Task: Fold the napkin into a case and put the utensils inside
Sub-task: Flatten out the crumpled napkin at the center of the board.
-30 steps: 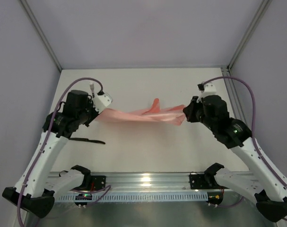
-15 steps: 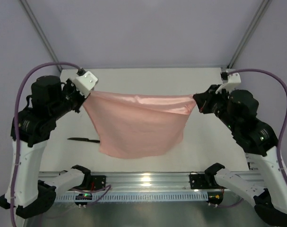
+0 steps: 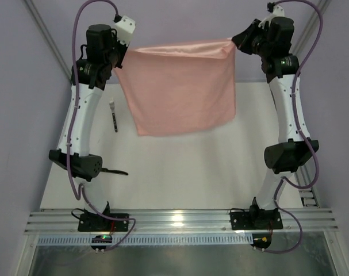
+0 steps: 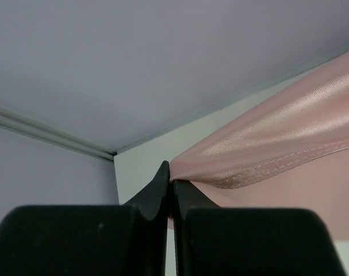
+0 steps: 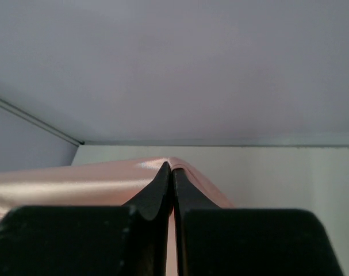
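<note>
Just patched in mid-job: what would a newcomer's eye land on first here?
The salmon-pink napkin, hanging spread like a curtain high over the far half of the table. The left hand and right hand each pinch a top corner. Two dark utensils lie on the table's left side, the second nearer the arm bases.

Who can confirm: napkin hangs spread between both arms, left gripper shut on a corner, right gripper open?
Wrong on the right gripper: it is shut on the napkin too, per the right wrist view. Rest holds: left gripper shut on its corner, napkin hanging spread.
</note>
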Available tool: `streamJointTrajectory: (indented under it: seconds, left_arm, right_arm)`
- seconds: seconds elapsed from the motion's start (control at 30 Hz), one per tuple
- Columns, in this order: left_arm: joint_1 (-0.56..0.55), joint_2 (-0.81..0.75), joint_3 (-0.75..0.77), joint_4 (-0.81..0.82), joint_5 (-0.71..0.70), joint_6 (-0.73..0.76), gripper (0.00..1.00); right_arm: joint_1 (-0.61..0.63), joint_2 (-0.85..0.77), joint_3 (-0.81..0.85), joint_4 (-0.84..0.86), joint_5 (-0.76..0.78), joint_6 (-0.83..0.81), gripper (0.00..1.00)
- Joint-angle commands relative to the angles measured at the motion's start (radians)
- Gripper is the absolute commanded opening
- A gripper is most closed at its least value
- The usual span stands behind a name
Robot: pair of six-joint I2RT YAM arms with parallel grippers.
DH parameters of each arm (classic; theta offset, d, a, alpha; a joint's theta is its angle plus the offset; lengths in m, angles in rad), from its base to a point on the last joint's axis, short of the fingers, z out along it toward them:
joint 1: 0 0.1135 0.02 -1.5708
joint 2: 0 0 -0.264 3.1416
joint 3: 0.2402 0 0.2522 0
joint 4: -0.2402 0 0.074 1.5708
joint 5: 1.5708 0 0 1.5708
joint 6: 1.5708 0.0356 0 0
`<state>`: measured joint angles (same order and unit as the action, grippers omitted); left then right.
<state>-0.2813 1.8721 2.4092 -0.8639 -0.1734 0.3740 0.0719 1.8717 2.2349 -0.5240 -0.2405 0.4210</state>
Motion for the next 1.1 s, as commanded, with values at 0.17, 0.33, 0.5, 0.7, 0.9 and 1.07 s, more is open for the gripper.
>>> streamJointTrajectory:
  seconds: [0.17, 0.33, 0.5, 0.7, 0.9, 1.07]
  left_arm:
    - [0.008, -0.174, -0.128, 0.186, 0.034, 0.057, 0.0]
    - [-0.007, -0.283, -0.559, 0.236, 0.141, 0.12, 0.0]
    - [-0.042, -0.343, -0.958, 0.319, 0.21, 0.166, 0.0]
    - [-0.136, -0.306, -1.289, 0.331, 0.196, 0.233, 0.0]
    - [-0.2, -0.327, -1.487, 0.362, 0.183, 0.238, 0.01]
    - [-0.263, -0.392, -1.558, 0.287, 0.184, 0.24, 0.07]
  right_arm:
    - [-0.107, -0.198, -0.112, 0.199, -0.117, 0.056, 0.03]
    - [-0.107, -0.368, -0.545, 0.297, -0.126, 0.033, 0.04]
    - [-0.107, -0.509, -1.088, 0.407, -0.097, 0.067, 0.04]
    - [-0.107, -0.556, -1.519, 0.508, -0.06, 0.093, 0.03]
    - [-0.107, -0.513, -1.698, 0.55, -0.025, 0.099, 0.03]
    - [-0.107, -0.554, -1.768, 0.501, -0.005, 0.111, 0.03]
